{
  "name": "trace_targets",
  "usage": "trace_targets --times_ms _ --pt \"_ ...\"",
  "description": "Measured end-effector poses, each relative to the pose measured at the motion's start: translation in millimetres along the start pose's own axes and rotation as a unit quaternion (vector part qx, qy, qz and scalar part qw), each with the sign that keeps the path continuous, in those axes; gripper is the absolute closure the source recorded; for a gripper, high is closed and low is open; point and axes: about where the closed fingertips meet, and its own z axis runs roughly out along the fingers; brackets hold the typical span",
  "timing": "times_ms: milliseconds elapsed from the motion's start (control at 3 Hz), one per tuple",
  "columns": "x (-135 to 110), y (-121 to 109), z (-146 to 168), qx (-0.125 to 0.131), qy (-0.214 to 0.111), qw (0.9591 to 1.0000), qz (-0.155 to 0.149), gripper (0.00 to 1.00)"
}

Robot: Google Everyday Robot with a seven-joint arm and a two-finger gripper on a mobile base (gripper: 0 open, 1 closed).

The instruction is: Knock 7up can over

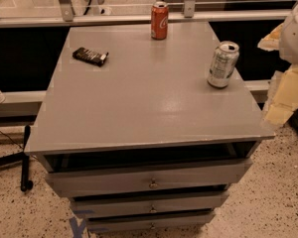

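The 7up can [222, 64] is silvery-white with green print and an open silver top. It stands near the right edge of the grey cabinet top [139, 98], upright. My gripper [284, 90] shows as white and pale yellow parts at the right edge of the view. It is to the right of the can, off the cabinet's edge and apart from the can. It holds nothing that I can see.
A red cola can [159, 20] stands at the cabinet's back edge. A dark snack bar [90, 56] lies at the back left. The cabinet has several drawers [149, 180] in front, on speckled floor. A metal rail and glass run behind it.
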Motion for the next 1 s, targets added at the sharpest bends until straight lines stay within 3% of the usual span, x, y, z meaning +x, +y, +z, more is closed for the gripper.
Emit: trace_targets --times_ms 333,667,1000 --pt "3 -6 1 0.007 -0.005 1.0 0.003 0.0" --pt "15 -30 11 0.022 -0.043 0.9987 0.018 0.0" --pt "28 -76 31 0.046 -0.119 0.9909 0.043 0.0"
